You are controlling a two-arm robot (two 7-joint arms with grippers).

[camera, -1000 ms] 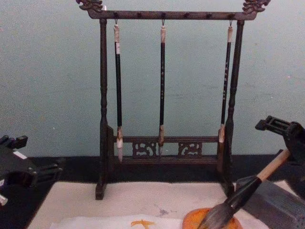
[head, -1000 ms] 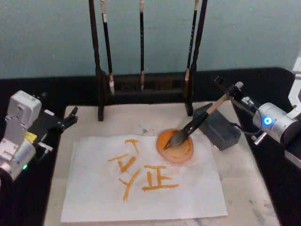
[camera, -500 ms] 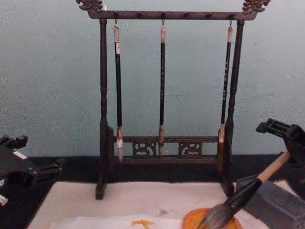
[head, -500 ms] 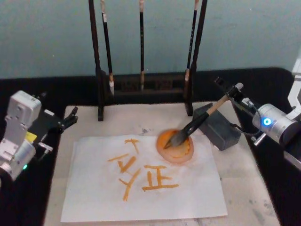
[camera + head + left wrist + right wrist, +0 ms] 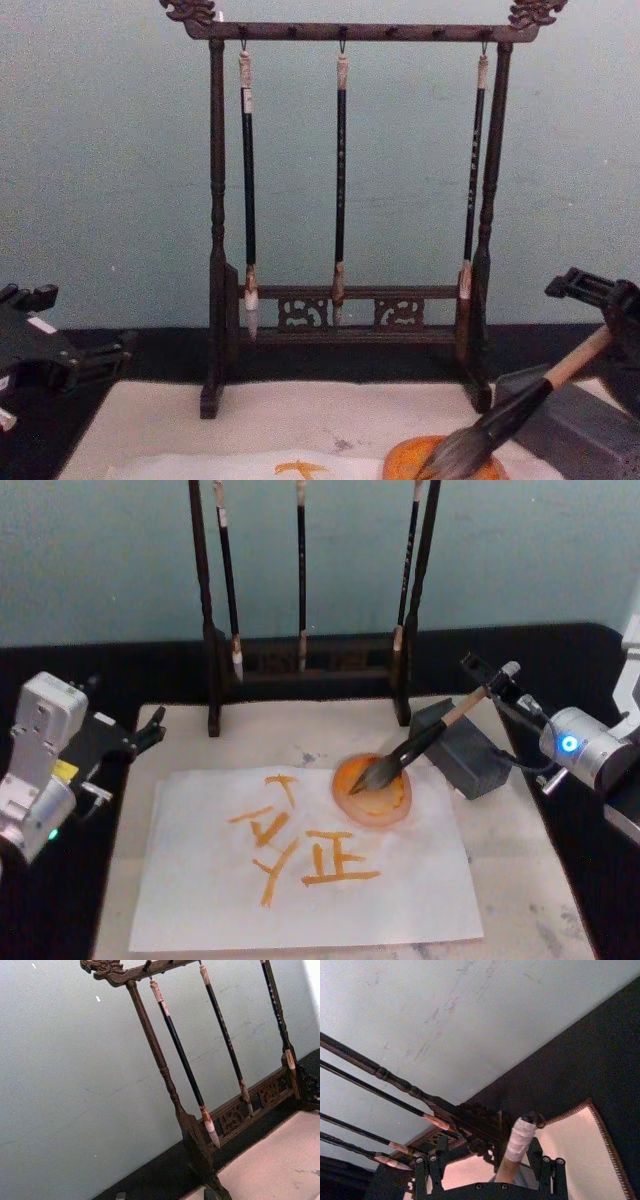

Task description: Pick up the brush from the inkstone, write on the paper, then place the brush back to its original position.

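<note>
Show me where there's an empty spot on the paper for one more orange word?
The paper is bare along its near edge below the orange strokes, and down its left side. The far right corner is crowded: the orange dish sits there with the brush tip in it, beside the grey inkstone and the right gripper.

The brush rack (image 5: 305, 670) is blocking the back edge, while the mat's (image 5: 520, 880) front right corner is sitting open.

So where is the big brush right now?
In the head view the brush lies right of centre, its bristles in the orange dish, its handle slanting over the grey block toward the right claw.
</note>
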